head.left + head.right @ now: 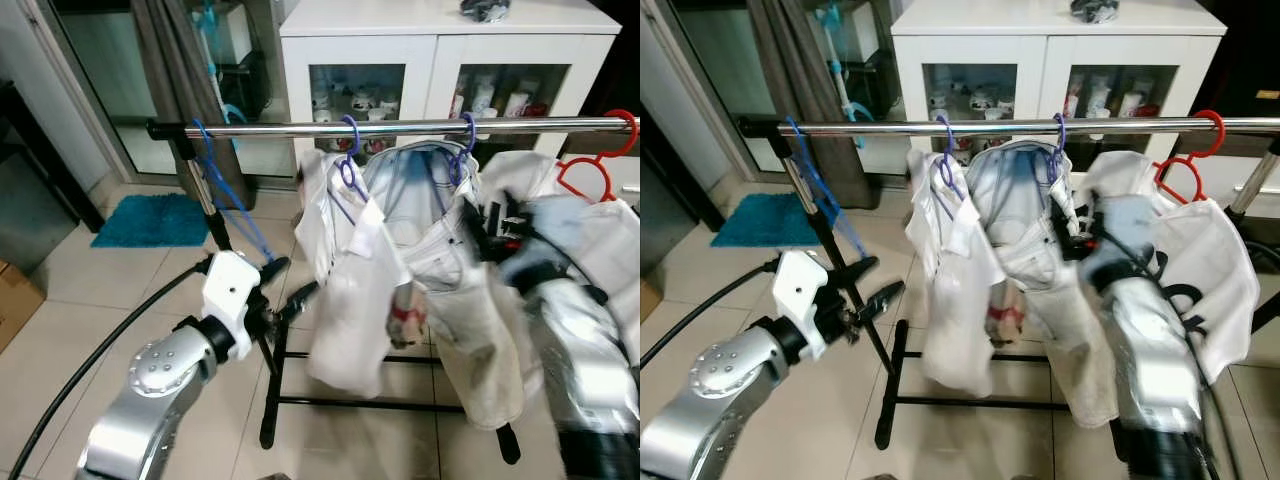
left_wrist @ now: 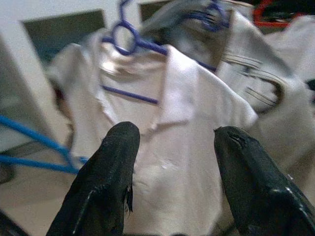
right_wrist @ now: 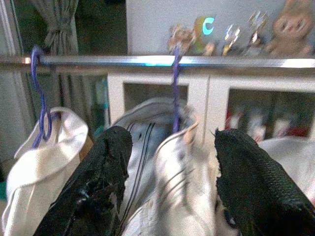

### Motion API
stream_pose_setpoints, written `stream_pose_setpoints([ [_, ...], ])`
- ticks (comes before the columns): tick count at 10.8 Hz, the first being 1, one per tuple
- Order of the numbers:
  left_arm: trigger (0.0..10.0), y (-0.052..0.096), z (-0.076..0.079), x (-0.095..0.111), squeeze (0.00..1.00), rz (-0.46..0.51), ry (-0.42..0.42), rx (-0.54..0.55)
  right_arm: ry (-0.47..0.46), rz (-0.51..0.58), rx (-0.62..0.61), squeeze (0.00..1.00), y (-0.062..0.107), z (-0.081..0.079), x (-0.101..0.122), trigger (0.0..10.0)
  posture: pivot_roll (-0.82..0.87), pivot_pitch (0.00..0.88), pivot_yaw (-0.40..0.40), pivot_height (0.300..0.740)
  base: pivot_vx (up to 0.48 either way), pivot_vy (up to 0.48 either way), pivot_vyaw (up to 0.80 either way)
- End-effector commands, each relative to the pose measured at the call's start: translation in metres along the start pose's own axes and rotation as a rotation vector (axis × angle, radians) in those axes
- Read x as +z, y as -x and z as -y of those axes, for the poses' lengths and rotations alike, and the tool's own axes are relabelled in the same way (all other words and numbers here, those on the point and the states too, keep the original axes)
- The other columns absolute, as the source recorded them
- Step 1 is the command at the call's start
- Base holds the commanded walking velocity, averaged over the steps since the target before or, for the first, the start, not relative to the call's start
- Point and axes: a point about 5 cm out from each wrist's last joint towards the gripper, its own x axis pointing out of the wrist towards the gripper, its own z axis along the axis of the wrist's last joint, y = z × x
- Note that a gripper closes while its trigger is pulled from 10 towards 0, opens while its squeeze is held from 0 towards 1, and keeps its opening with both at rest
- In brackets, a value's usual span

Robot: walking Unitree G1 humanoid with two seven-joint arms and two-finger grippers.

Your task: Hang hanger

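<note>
I see the purple plastic hanger (image 1: 462, 150) carrying the pale jeans already hooked on the chrome rail (image 1: 400, 127), between a white polo shirt (image 1: 350, 290) and a red hanger (image 1: 590, 170), so hanging looks done and only letting go and backing off remains. My right gripper (image 3: 170, 187) is raised near those jeans, fingers apart, empty. My left gripper (image 1: 290, 285) reaches toward the polo, fingers spread

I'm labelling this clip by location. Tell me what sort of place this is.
Probably a laundry corner in a home: a clothes rail hung with white shirts on hangers, a white glass-door cabinet behind, tiled floor with a blue mat.
</note>
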Motion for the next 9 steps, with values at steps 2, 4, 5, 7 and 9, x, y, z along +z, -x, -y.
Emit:
stream_pose_setpoints([
  [2,10.0,0.003,-0.009,0.000,0.00,0.031,-0.014,0.132,0.003,-0.046,-0.032,1.00,0.018,-0.015,-0.002,10.0,-0.12,0.000,0.111,0.740,0.000,0.000,0.00],
  [4,10.0,0.003,-0.008,-0.002,0.00,0.035,-0.025,0.173,-0.037,-0.063,-0.002,1.00,0.021,-0.036,-0.007,10.0,-0.12,0.000,0.104,0.740,0.000,-0.210,0.00],
  [5,10.0,0.003,-0.010,-0.002,0.00,0.039,-0.026,0.191,-0.058,-0.061,0.016,1.00,0.018,-0.042,-0.006,10.0,-0.12,0.000,0.097,0.740,0.000,-0.465,0.00],
  [7,10.0,0.007,-0.014,-0.002,0.00,0.039,-0.033,0.226,-0.072,-0.100,0.081,1.00,0.015,-0.057,-0.010,10.0,-0.10,0.000,0.083,0.740,0.000,-0.467,0.40],
  [9,10.0,0.006,-0.013,-0.002,0.00,0.034,-0.048,0.224,-0.040,-0.124,0.049,1.00,0.012,-0.052,-0.012,10.0,-0.10,0.000,0.080,0.740,0.000,-0.480,0.80],
])
